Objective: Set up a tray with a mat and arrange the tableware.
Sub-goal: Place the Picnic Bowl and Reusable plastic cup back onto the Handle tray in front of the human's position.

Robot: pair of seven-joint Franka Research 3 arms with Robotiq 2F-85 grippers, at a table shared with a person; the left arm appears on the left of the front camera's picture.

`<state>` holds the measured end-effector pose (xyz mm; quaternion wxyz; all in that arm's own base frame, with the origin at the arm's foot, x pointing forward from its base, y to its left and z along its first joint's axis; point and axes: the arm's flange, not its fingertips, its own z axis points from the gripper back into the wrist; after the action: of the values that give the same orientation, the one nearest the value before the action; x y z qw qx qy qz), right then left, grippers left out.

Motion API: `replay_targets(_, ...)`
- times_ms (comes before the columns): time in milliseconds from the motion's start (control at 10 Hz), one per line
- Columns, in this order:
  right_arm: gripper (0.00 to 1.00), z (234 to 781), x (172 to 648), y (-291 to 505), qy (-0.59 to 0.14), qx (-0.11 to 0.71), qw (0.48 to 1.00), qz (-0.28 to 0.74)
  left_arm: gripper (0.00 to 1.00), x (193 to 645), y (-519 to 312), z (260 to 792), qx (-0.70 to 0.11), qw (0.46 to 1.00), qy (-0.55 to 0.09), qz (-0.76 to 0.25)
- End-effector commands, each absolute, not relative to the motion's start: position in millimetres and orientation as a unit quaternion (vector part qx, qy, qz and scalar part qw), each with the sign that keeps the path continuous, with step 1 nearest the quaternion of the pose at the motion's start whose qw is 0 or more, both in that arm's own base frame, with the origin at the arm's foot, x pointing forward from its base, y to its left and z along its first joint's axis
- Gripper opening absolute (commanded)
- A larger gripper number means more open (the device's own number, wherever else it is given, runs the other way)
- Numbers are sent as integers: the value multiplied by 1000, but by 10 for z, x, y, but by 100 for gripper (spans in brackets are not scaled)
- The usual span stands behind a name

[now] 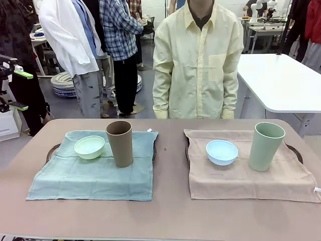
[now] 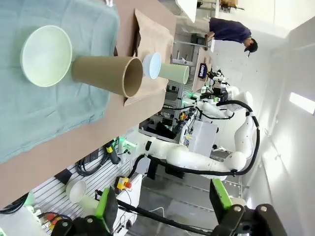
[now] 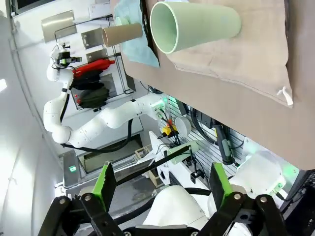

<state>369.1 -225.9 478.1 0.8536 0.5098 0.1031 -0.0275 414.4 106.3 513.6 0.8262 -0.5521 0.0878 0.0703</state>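
- Since both trays look set, the left gripper (image 2: 162, 209) and right gripper (image 3: 162, 189), both spread and empty, should stay back.
- Any touch-up of the brown cup (image 1: 119, 143) should grip near its rim, keeping clear of the mint green bowl (image 1: 90, 146) just beside it.

No print clear enough to read

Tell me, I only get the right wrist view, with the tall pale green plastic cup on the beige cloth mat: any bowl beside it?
Observer: Yes, a small round light blue plastic bowl sits left of it on that mat, not touching.
Operator: And by the brown cup?
Observer: A small round mint green plastic bowl, close on the tall brown plastic cup's left, on the teal cloth mat.
Operator: Anyone there?
Observer: A person in a yellow shirt stands opposite.
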Motion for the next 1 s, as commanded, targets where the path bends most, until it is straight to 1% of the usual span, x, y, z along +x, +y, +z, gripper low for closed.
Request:
replay_targets(0, 100, 4719, 3689, -2308, 99, 536, 838, -43, 100, 4138, 1109, 4989, -542, 833, 83, 75)
replay_targets(200, 100, 4662, 3676, -2341, 95, 551, 827, -57, 100, 4157, 1180, 4898, -548, 830, 67, 79)
replay_targets(400, 100, 4693, 3669, -2329, 98, 562, 819, -57, 100, 4155, 1148, 4953, -554, 828, 56, 67)
replay_targets(500, 100, 4642, 3671, -2373, 98, 536, 837, -52, 100, 4180, 1188, 4928, -551, 826, 81, 86)
replay_targets(900, 100, 4642, 3671, -2373, 98, 536, 837, -52, 100, 4180, 1188, 4928, -551, 826, 81, 86)
